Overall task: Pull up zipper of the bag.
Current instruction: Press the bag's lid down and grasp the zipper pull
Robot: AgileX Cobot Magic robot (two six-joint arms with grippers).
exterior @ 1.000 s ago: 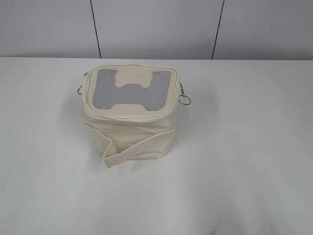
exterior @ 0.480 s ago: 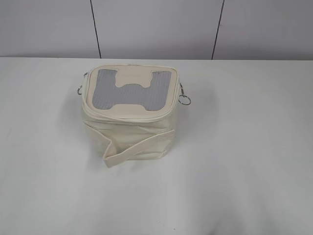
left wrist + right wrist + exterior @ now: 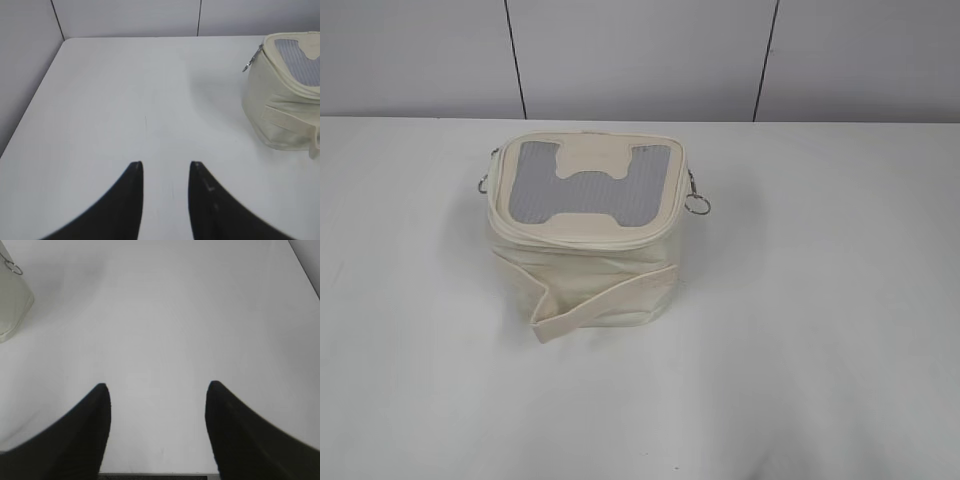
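Risk lies chiefly in the soft cream bag (image 3: 582,232) standing free on the white table (image 3: 820,300), left of centre, with neither claw near it. Both the left gripper (image 3: 165,171) and right gripper (image 3: 157,390) hang spread and empty, and the zipper pull cannot be made out. Tugging one-handed would probably drag or tip the bag.

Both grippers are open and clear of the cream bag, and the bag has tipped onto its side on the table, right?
Not quite. The bag stands upright on the table, its grey-panelled top facing up, as the exterior view shows. The rest holds: the left gripper and right gripper are open and clear of it.
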